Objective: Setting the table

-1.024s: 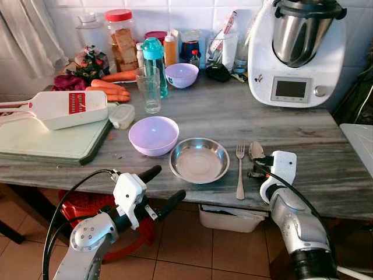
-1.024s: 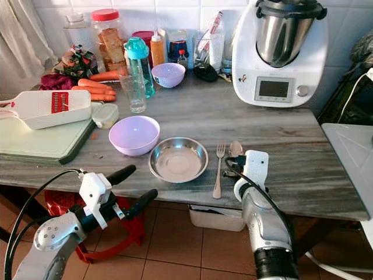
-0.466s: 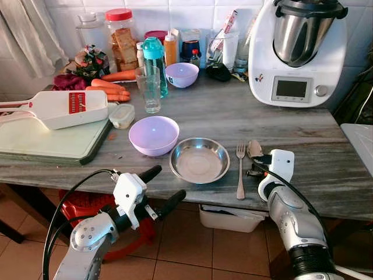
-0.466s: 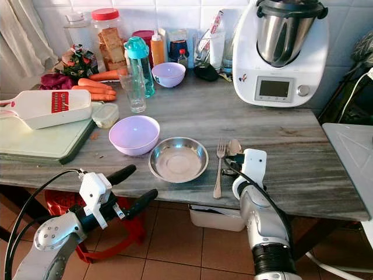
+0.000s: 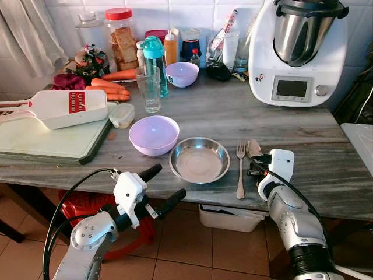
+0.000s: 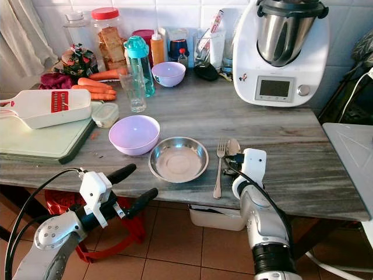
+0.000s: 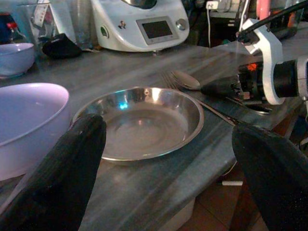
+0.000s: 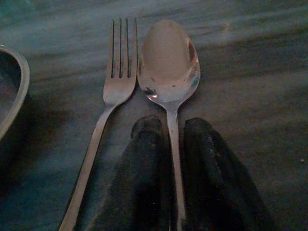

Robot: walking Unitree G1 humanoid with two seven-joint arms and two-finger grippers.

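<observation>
A home kitchen. A grey marble-patterned counter (image 5: 303, 157) runs along a white-tiled wall (image 5: 198, 11) above a terracotta tiled floor (image 5: 192, 251). On the counter stand a white cooking machine with a steel jug (image 5: 300, 49), a green cutting board (image 5: 52, 143) bearing a white mandoline slicer (image 5: 61, 108), raw carrots (image 5: 111, 87), a red-lidded jar of rusks (image 5: 121, 35), sauce bottles (image 5: 170, 48), lilac bowls (image 5: 153, 134), a steel dish (image 5: 199, 159), a fork (image 5: 240, 169) and a spoon (image 8: 168, 67).
</observation>
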